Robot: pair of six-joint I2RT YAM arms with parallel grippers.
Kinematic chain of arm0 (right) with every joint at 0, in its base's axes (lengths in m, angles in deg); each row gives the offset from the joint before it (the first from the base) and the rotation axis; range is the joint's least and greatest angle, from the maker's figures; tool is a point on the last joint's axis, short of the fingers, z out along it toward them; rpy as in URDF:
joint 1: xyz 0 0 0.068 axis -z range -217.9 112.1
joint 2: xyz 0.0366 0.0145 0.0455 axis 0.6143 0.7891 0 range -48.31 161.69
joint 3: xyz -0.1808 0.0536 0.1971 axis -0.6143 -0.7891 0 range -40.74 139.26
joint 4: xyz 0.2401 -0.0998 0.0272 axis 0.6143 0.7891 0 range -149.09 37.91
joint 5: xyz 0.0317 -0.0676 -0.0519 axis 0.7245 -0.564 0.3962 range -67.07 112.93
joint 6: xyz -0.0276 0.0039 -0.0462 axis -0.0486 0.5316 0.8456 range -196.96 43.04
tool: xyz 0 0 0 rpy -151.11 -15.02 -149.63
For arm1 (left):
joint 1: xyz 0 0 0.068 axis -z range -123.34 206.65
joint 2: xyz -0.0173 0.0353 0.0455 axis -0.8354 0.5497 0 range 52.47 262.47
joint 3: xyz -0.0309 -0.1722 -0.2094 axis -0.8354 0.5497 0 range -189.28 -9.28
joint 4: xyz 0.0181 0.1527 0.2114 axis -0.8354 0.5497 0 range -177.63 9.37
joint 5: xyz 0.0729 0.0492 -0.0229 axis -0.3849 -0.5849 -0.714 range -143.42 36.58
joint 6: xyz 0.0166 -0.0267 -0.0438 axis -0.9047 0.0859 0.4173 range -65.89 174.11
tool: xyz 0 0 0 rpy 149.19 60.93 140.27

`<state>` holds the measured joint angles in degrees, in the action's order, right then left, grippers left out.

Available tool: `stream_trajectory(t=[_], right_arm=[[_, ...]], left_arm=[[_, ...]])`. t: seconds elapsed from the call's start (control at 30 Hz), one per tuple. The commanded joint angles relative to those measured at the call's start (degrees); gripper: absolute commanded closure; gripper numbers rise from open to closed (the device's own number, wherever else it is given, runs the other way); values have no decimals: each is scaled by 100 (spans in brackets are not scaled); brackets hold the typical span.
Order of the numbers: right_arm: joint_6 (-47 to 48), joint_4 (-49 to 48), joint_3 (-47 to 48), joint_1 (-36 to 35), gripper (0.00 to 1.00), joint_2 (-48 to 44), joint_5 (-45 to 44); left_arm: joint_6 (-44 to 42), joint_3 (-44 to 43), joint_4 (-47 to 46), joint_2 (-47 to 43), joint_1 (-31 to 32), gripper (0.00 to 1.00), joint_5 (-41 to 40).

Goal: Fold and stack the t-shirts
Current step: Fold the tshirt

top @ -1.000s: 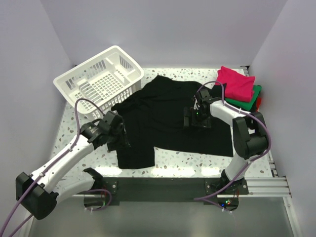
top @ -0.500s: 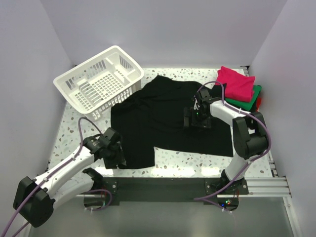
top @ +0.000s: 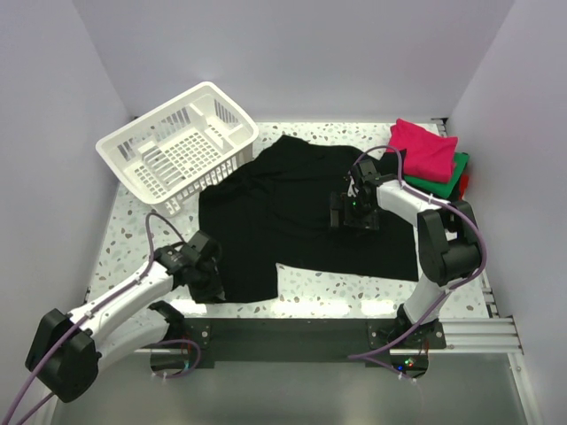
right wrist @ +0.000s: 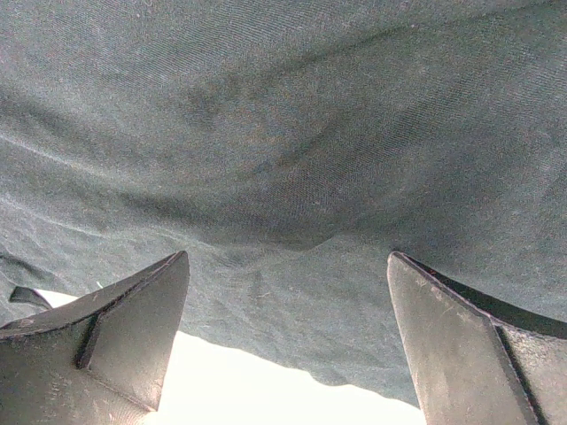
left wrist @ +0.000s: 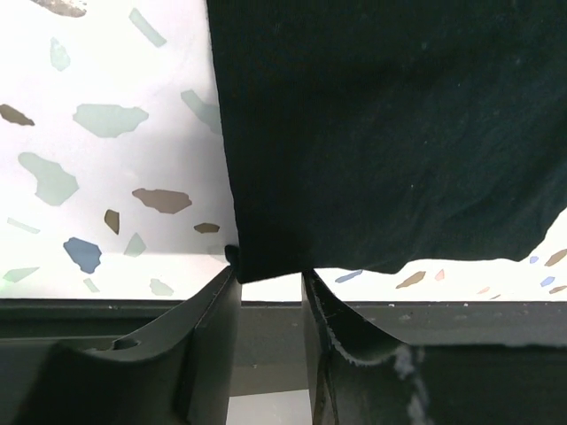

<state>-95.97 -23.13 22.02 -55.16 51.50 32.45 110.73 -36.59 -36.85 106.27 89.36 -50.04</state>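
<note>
Large black cloth t-shirt [top: 292,204]: limp, light.
L pincer [left wrist: 268,273] half-open astride hem corner [left wrist: 283,248] – pinch there; R pincer [right wrist: 288,257] wide, empty.

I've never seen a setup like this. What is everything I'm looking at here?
black t-shirt: one, black, spread flat across the middle of the table.
pink shirt: one, magenta-pink, folded, on top of the pile at the far right.
green shirt: one, green, folded under the pink one.
red shirt: a red sliver at the pile's right edge.
basket: one, white slatted plastic, far left.
table: one, white with speckles.
left arm; right arm: two, white and black.
left gripper: black, jaws narrow around the black t-shirt's near left corner; grip unclear.
right gripper: black, wide open at the black t-shirt.
</note>
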Motion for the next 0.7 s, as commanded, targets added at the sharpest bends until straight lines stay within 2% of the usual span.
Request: stream_trajectory(t=[0.0, 0.23, 0.43, 0.67], right_arm=[[20, 16, 43, -15, 4, 47, -99], [28, 33, 78, -23, 4, 74, -99], [-24, -19, 43, -23, 4, 109, -47], [-7, -90, 78, -23, 4, 170, 59]], left_arm=[[60, 42, -288, 104, 16, 64, -39], [-28, -46, -306, 332, 16, 67, -118], [-11, -380, 71, 446, 16, 59, -329], [-55, -512, 186, 886, 25, 59, -443]])
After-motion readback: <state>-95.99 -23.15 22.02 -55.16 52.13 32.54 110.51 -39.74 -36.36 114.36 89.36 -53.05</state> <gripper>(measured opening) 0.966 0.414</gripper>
